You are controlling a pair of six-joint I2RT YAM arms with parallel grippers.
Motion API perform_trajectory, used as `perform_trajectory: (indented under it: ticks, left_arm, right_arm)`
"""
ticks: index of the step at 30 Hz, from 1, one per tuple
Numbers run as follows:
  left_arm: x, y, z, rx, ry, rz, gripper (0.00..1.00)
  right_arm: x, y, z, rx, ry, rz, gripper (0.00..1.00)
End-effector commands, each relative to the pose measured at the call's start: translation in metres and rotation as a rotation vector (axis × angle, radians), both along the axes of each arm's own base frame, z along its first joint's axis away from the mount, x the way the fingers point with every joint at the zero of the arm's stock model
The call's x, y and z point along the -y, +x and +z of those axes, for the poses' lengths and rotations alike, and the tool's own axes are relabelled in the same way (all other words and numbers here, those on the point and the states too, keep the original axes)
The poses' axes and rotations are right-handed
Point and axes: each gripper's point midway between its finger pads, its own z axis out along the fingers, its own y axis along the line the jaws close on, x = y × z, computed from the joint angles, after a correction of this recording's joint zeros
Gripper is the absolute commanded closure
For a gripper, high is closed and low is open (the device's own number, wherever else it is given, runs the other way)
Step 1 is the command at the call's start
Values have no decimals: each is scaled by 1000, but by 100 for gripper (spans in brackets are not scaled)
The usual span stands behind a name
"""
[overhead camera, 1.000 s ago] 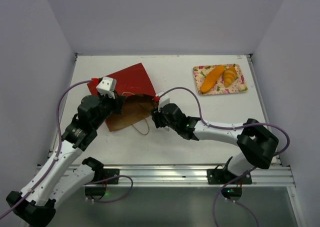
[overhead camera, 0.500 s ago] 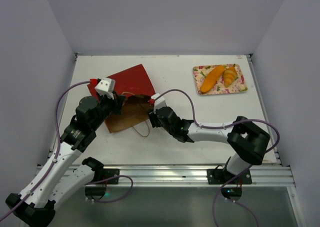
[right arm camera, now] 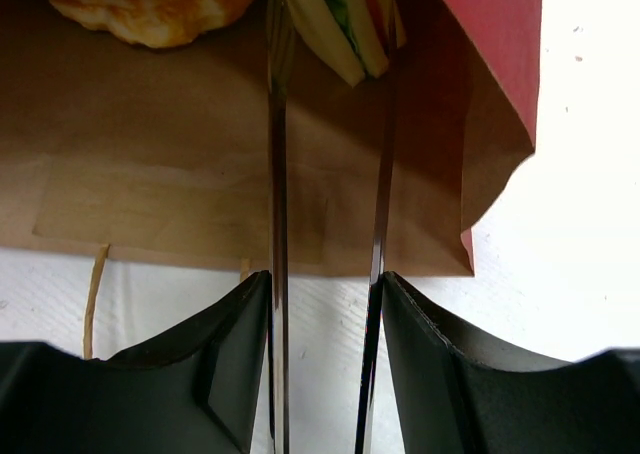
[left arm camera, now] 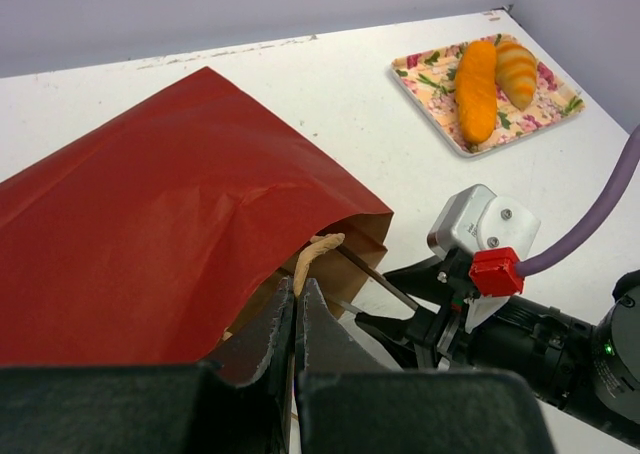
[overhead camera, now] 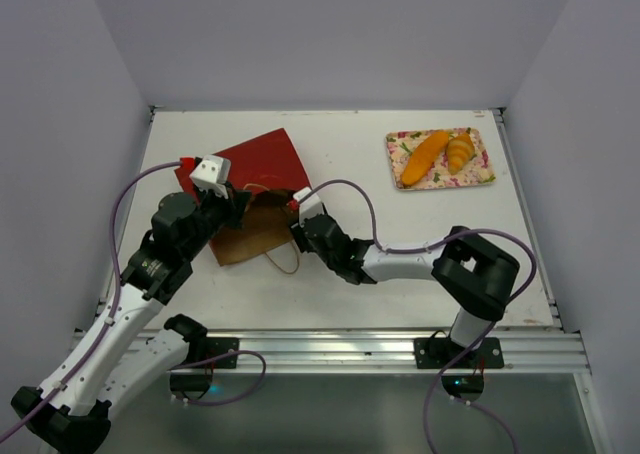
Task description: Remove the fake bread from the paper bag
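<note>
The red paper bag (overhead camera: 255, 159) lies at the left of the table, brown mouth toward the arms; it takes up the left and middle of the left wrist view (left arm camera: 150, 224). My left gripper (overhead camera: 238, 206) is shut on a tan loop handle (left arm camera: 312, 252) at the mouth and holds the top flap up. My right gripper (overhead camera: 288, 226) is open, its thin fingers (right arm camera: 277, 174) reaching into the mouth. In the right wrist view they stand on either side of a fake sandwich (right arm camera: 345, 24), with a golden fake bun (right arm camera: 150, 4) to its left.
A pink-flowered tray (overhead camera: 482, 174) at the back right holds a long orange loaf (overhead camera: 422, 157) and a croissant (overhead camera: 459, 152). The second tan handle (overhead camera: 285, 259) lies on the table in front of the bag. Grey walls close in left, right and back.
My right gripper has moved left and deeper into the bag's mouth, the arm bending more. My left gripper has kept still on the handle.
</note>
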Motion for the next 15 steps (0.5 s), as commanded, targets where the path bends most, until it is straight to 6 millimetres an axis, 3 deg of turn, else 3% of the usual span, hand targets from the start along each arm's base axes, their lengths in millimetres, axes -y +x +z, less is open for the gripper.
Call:
perform_trajectory:
  ticks: [1,5,15]
  left_arm:
    - [3,1,15,51,-36,-12,100]
    - [3,1,14,50,-35,-11,100]
    - [0,11,-3,-2,1,27,100]
  right_arm:
    - [-17,17,37,95,83,-33,48]
    - [-22,19,35,88,70,-28,49]
    - [-32,14,27,69,51,0,69]
